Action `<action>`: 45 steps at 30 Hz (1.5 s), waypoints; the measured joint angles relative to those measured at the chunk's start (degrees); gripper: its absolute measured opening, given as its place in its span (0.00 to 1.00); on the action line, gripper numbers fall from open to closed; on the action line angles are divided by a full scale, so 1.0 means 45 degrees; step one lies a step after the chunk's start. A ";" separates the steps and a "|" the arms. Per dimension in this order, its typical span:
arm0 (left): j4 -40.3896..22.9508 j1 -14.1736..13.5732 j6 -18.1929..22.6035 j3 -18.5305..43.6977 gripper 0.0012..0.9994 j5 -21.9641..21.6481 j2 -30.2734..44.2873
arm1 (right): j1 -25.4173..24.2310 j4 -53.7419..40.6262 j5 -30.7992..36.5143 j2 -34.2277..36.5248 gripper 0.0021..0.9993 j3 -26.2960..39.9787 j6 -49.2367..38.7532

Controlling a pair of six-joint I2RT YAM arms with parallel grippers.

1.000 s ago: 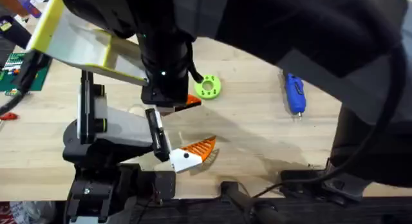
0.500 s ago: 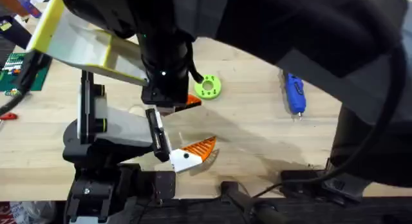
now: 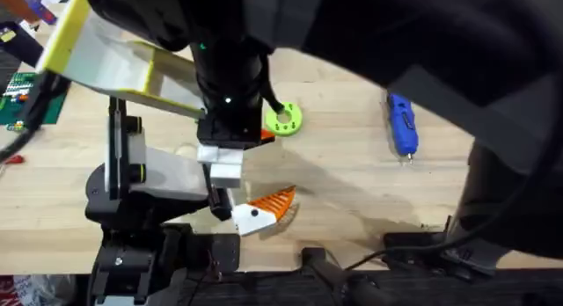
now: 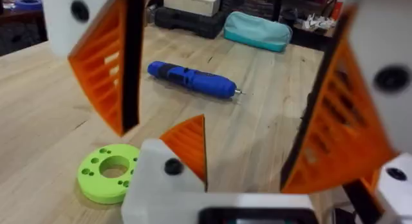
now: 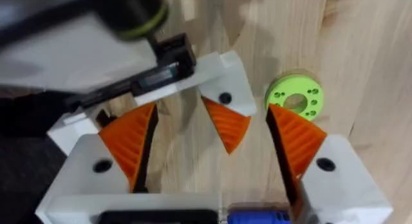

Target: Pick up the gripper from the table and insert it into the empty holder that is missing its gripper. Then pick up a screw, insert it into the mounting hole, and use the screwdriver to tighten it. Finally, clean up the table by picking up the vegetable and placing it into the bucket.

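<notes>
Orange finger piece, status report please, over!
Left claw open, right claw open. Gripper at holder end, ungripped. Screwdriver lying on table, untouched.

Lime-green ring disc (image 3: 283, 119) flat on wooden table (image 3: 352, 178); teal bag (image 4: 257, 30) behind

both arms are black: the left arm (image 3: 224, 69) is a round dark column with a small green light and a white one on its housing, and the right arm (image 3: 422, 69) is a broad black mass with a black cable looping down beside it. the left gripper (image 4: 225, 121) has white blocky fingers, each with a black screw, faced with orange ribbed triangular pads edged in black. the right gripper (image 5: 209, 150) has the same white fingers, black screws and orange ribbed pads.
</notes>
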 joint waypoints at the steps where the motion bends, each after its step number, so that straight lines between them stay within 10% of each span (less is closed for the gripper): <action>1: 0.0000 0.0000 0.0003 0.0000 0.99 -0.0003 0.0000 | 0.0000 -0.0046 0.0002 -0.0129 1.00 0.0000 0.0000; 17: 0.0005 0.0000 0.0100 0.0000 0.94 -0.0002 0.0003 | -0.1433 -0.1030 -0.0473 -0.2720 1.00 0.0003 -0.0012; 25: 0.0010 0.0000 0.0182 0.0000 0.02 -0.0034 0.0000 | -0.2260 -0.1102 -0.1719 -0.2825 1.00 -0.0007 -0.0667; 45: 0.0012 0.0000 0.0185 0.0000 0.00 -0.0053 0.0003 | -0.4718 0.1280 -0.2221 -0.2954 1.00 -0.4504 0.1234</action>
